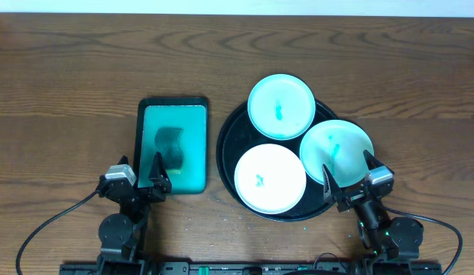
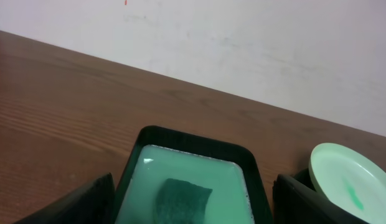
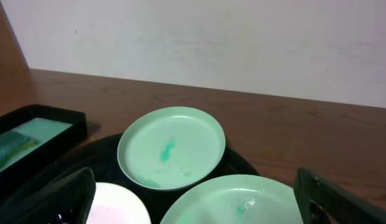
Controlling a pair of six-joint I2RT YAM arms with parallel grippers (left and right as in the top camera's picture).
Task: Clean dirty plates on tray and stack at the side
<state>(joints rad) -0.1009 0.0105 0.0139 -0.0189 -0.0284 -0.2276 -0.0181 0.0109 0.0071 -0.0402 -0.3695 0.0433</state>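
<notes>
Three small round plates lie on the black round tray (image 1: 226, 145): a pale-mint one at the back (image 1: 280, 106) with a teal smear, a mint one at the right (image 1: 336, 149) with a smear, and a white one at the front (image 1: 270, 178) with a small teal spot. My left gripper (image 1: 139, 174) is open and empty at the near end of the teal container (image 1: 173, 145). My right gripper (image 1: 349, 174) is open and empty over the near edge of the right plate (image 3: 243, 202). The back plate also shows in the right wrist view (image 3: 171, 147).
The teal black-rimmed container holds pale green liquid and a dark sponge (image 1: 170, 145), also in the left wrist view (image 2: 183, 200). It stands just left of the tray. Bare brown wooden table (image 1: 69, 76) surrounds them; a white wall stands behind.
</notes>
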